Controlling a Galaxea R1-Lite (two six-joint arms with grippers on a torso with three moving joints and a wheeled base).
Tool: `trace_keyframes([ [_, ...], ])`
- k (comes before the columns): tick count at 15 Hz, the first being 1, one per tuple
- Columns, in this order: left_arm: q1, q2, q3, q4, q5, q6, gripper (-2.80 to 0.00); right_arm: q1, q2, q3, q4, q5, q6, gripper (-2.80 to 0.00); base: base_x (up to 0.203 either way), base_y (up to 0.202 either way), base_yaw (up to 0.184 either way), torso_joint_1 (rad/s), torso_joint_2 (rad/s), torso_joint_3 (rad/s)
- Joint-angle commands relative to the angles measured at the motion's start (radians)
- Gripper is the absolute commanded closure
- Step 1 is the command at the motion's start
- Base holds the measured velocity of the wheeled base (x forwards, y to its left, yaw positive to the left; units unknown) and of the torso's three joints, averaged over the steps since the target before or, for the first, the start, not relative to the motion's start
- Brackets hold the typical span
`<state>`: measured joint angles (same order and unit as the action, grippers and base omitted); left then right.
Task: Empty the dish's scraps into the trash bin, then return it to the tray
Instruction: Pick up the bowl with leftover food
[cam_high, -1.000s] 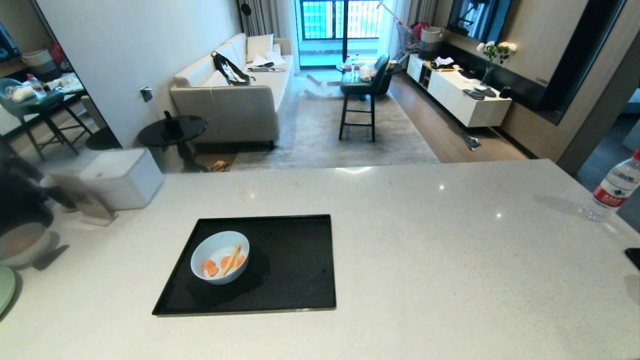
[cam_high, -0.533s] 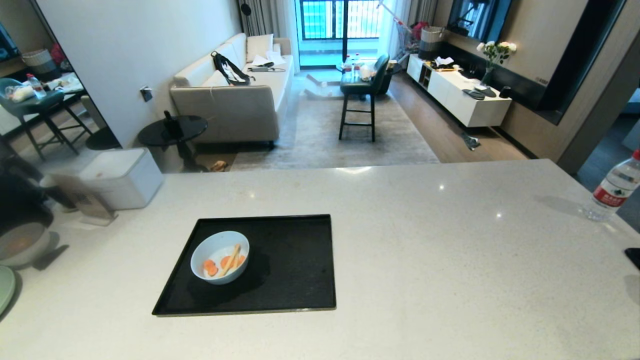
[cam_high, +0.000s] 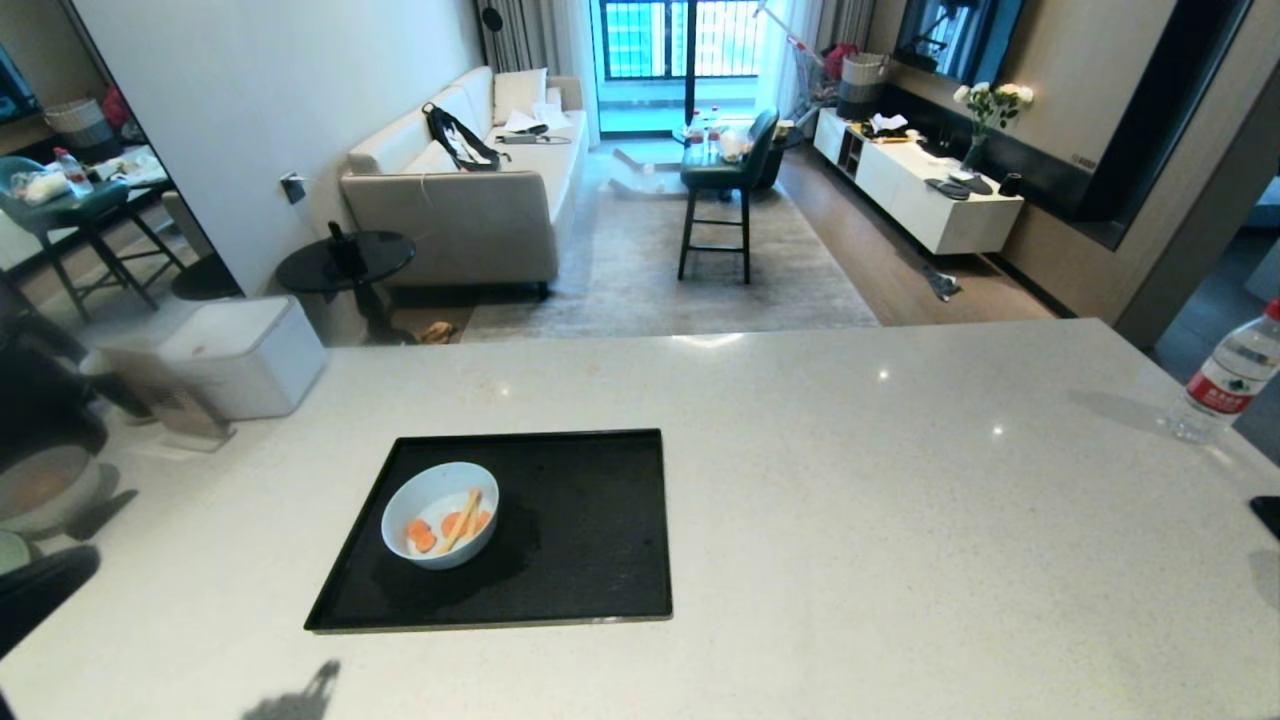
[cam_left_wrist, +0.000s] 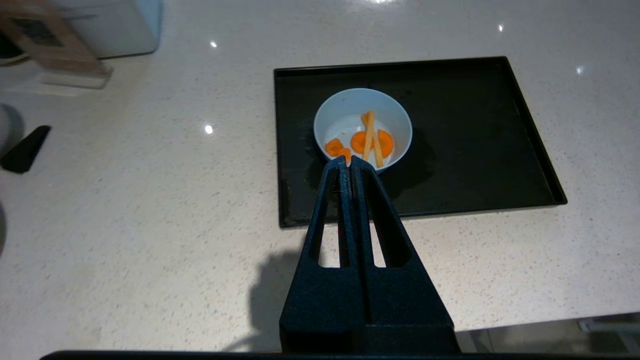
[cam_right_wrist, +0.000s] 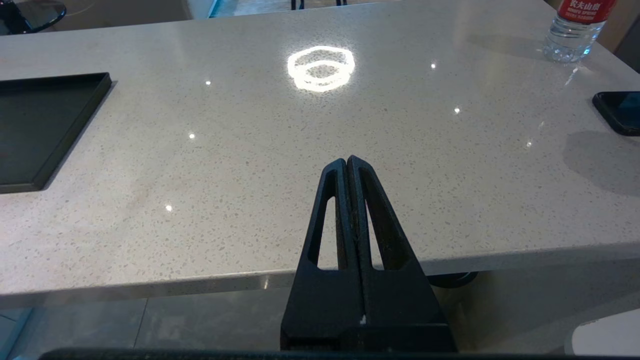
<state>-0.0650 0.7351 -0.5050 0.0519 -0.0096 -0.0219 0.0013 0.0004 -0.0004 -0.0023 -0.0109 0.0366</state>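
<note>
The bowl (cam_high: 440, 515) sits on the left part of the black tray (cam_high: 600, 540), near its far-left corner, upright, with orange chunks and pale sticks (cam_left_wrist: 367, 141) lying in its pale inside. The tray lies flat on the speckled white counter (cam_high: 850, 480), towards the counter's left half. The left gripper (cam_left_wrist: 350, 161) hangs above the counter's near edge, tips pressed together and holding nothing, pointed at the bowl's near rim but apart from it. The right gripper (cam_right_wrist: 346, 161) is held well above the counter's near edge, well right of the tray, its tips also pressed together and empty. At the far right stand a water bottle (cam_high: 1228, 378) and a dark phone (cam_right_wrist: 619, 111).
</note>
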Motion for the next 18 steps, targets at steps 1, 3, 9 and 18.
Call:
trace_keyframes([
  [1,-0.051,0.345,-0.134,0.002,0.002,0.000,0.00,0.000,0.000,-0.001,0.000,0.000,0.000,0.00,0.000,0.000,0.000,0.000,0.00,0.000],
  [3,-0.090,0.536,-0.266,0.003,0.006,0.001,0.00,0.000,0.000,0.000,-0.001,0.000,0.000,0.00,0.000,0.000,0.000,0.000,0.00,0.000],
  [9,-0.094,0.919,-0.650,0.255,0.176,0.121,0.00,0.000,0.000,0.000,-0.001,0.000,0.000,0.00,0.000,0.000,0.000,0.000,0.00,0.000],
  [18,0.080,1.078,-0.821,0.521,0.249,-0.011,-2.80,0.000,0.000,-0.001,0.000,0.000,0.000,0.00,0.000,0.000,0.000,0.000,0.00,0.000],
])
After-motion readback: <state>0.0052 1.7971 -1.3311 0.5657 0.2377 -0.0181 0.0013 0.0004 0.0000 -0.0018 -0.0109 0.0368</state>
